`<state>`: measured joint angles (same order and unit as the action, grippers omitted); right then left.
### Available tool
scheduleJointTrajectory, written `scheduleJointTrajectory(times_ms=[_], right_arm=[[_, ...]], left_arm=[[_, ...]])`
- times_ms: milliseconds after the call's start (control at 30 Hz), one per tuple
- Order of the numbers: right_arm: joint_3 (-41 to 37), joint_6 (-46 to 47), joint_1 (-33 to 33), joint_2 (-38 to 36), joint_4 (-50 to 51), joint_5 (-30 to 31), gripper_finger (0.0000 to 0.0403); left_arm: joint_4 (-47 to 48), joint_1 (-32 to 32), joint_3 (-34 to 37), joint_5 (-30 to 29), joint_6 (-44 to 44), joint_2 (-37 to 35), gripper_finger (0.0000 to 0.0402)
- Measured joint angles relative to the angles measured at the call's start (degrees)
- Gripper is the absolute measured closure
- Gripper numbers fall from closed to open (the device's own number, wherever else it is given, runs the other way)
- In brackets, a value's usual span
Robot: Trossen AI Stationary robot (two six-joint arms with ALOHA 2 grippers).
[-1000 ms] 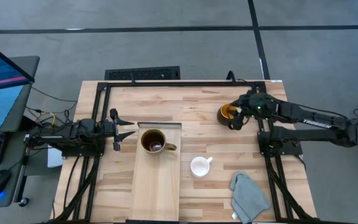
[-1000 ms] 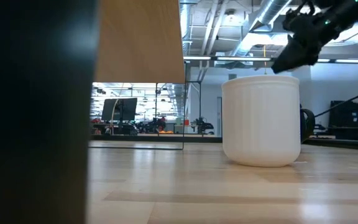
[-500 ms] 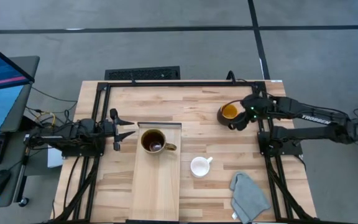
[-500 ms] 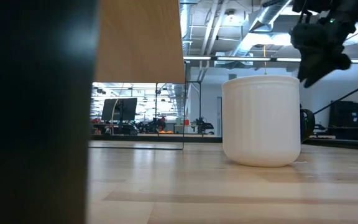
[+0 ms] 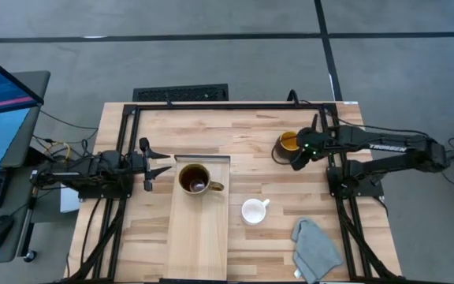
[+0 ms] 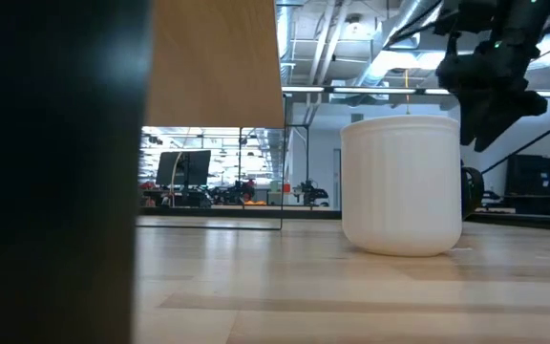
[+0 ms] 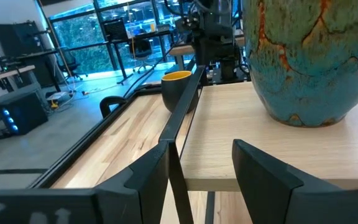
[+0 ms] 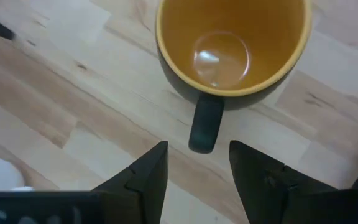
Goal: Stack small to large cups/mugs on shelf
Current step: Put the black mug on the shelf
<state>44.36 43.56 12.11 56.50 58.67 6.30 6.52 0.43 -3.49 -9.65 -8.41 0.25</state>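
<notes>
Nearest the front edge of the tabletop (image 5: 156, 126) lies a grey cloth (image 5: 315, 248), and just behind it the small white mug (image 5: 253, 211) stands on bare wood beside the shelf (image 5: 199, 244), the long pale board that carries the large brown mug (image 5: 195, 179) at its far end. The left tool (image 5: 150, 164) waits beside that mug with its fingers apart. Farthest back, the right tool (image 5: 299, 152) hovers over the handle of the dark mug with the yellow inside (image 5: 288, 143), fingers spread to either side and touching nothing
</notes>
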Motion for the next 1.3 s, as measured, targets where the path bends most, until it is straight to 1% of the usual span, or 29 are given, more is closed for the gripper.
scheduleJointTrajectory(times_ms=[167,500,667,867,1100,1133,1300], right_arm=[[0.0,1.5,-0.9,4.7,-0.4,1.1,0.0215],[-0.1,1.5,-0.7,12.5,-2.9,2.8,0.0218],[-0.1,-1.3,-0.7,14.8,-5.9,3.3,0.0224],[-0.1,-2.9,-0.7,15.9,-6.9,4.4,0.0255],[-0.1,-3.5,0.4,15.9,-6.9,4.5,0.0316],[-0.1,-3.9,0.5,15.9,-6.9,4.5,0.0321],[-0.1,-5.1,0.5,15.9,-6.8,4.5,0.0321]], left_arm=[[0.0,0.0,0.0,0.0,2.0,0.0,0.0232],[0.0,0.0,0.0,0.0,2.1,0.0,0.0232],[0.0,0.0,0.0,0.0,2.2,0.0,0.0232],[0.0,0.0,0.0,0.0,2.2,0.0,0.0232],[0.0,0.0,0.0,0.0,2.2,0.0,0.0232],[0.0,0.0,0.0,0.0,2.2,0.0,0.0232],[0.0,0.0,0.0,0.0,2.2,0.0,0.0232]])
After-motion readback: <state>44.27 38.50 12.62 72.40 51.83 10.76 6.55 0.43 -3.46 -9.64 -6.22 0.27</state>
